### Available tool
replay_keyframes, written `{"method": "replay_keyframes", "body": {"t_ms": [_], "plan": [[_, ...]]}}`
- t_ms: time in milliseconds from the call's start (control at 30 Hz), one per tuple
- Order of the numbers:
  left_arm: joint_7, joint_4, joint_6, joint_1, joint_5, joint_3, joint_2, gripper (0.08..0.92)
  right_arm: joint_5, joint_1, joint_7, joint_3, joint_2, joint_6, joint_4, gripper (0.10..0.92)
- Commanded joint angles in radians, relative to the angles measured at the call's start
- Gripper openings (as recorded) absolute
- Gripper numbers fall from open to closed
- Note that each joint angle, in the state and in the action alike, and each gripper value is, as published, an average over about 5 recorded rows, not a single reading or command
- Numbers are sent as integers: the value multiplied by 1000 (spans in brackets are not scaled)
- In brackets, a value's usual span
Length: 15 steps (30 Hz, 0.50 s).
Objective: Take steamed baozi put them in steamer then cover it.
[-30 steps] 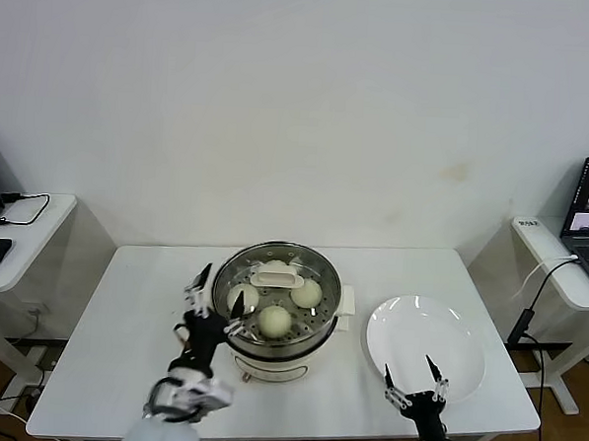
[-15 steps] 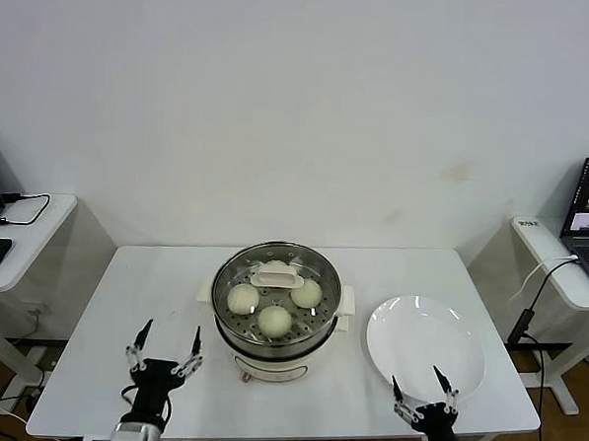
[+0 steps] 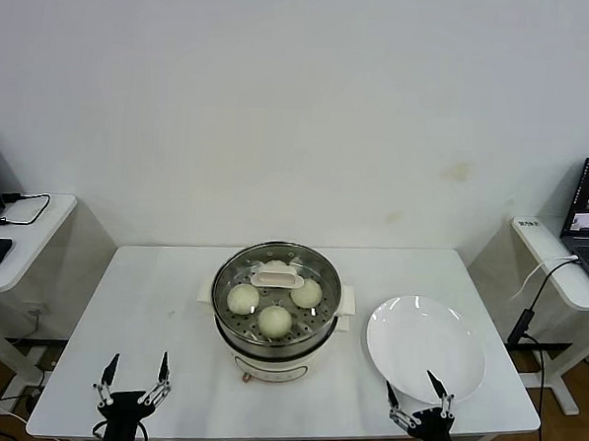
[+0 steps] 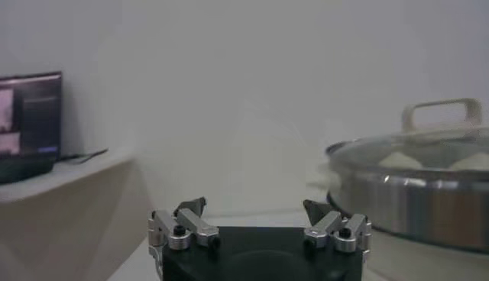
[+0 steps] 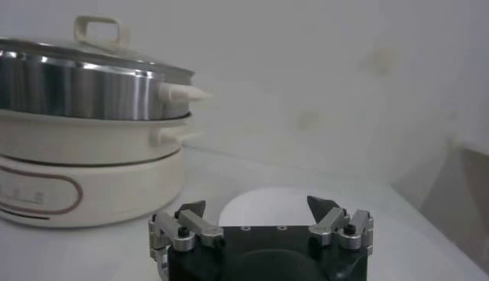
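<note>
Glass cover [image 3: 276, 284] seated on steamer [image 3: 273, 348]. Left pincer [image 3: 130, 391] and right pincer [image 3: 418, 403] released at near edge; risk: bumping it loose.

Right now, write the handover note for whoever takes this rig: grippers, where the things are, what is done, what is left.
Left gripper: open, holding nothing, raised over the near left edge of the table.
Right gripper: open, holding nothing, at the near edge by the white plate.
Steamer: mid-table. Three steamed baozi show clearly through the glass; a fourth appears to sit behind the handle, mostly hidden.
Cover: seated on the steamer.
Plate: bare, no buns left on it.
Done: buns loaded, steamer covered.
Left: nothing obvious; confirm the fourth bun if needed.
</note>
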Motion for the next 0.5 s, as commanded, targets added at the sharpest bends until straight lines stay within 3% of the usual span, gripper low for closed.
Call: {"method": "replay_keyframes", "body": {"t_ms": [33,500], "plan": [[55,31,-69,65,-74,-35,-7,823,63,-30,-1,-11,-9,-65,51,823],[77,3,-18,84,-135,-18,0,823,51,-49,13,-4,-1,-74,47,823]]}}
